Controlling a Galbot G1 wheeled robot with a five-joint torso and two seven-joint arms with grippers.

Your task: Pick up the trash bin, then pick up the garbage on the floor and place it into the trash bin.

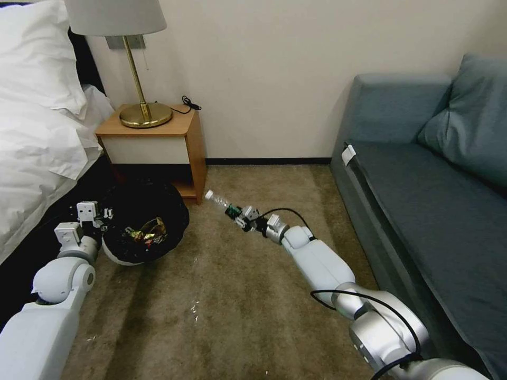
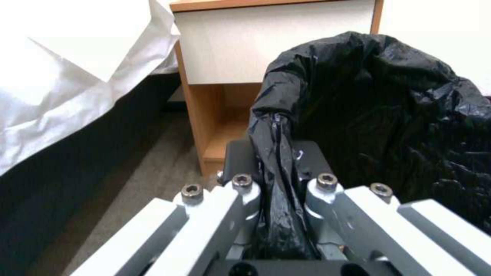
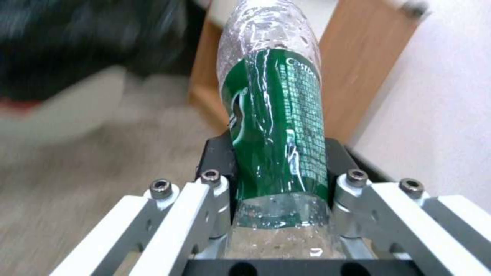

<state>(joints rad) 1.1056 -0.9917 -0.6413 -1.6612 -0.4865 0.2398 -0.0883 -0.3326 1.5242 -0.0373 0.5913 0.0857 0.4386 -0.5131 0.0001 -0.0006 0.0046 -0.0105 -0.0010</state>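
Black liner of trash bin (image 1: 145, 221) pinched at rim by my left gripper (image 2: 279, 168), holding bin tilted, mouth open toward 3 o'clock for drop. My right gripper (image 1: 238, 216) clamps bottle (image 1: 219, 202), neck toward bin at 9 o'clock. Head view shows wrappers (image 1: 146, 231) inside; left wrist view shows bag fold between fingers; right wrist view shows green label (image 3: 279, 122).

Tan carpet (image 1: 237, 295), wooden nightstand (image 1: 158, 137) (brass lamp (image 1: 138, 68)), blue sofa (image 1: 422, 174).
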